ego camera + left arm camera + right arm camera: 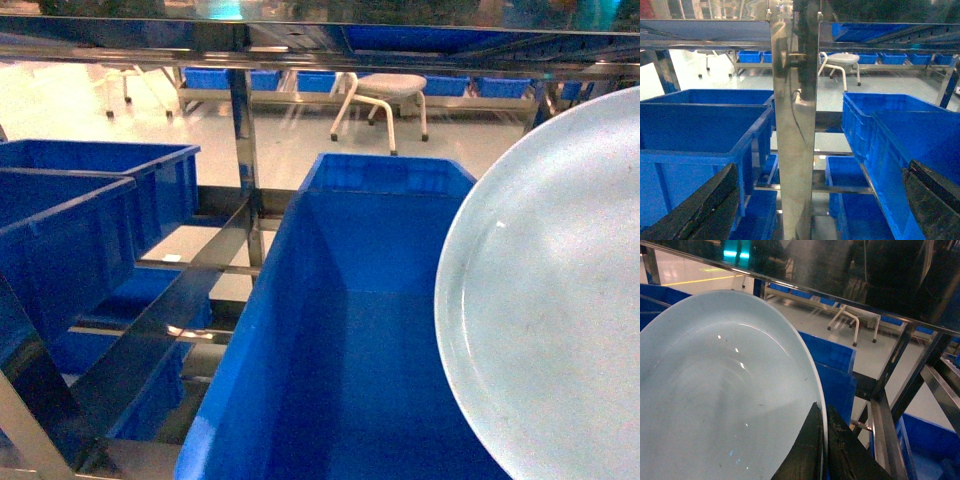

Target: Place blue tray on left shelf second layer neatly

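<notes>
Nearest the lens, pale blue tray (715, 390) pinched at its rim by the right gripper (822, 440), jaws narrow on the thin edge, dish tilted up on the right of the head view over a deep blue crate (340, 330), probably to clear the steel rack rail (320, 50) overhead. Left gripper (805, 200) empty, jaws wide, facing the shiny square upright (795, 125) with dark-blue bins (705, 130) either side. Not yet on the left shelf second layer (190, 290); still to be set down in the crate beneath, by the look of it.
</notes>
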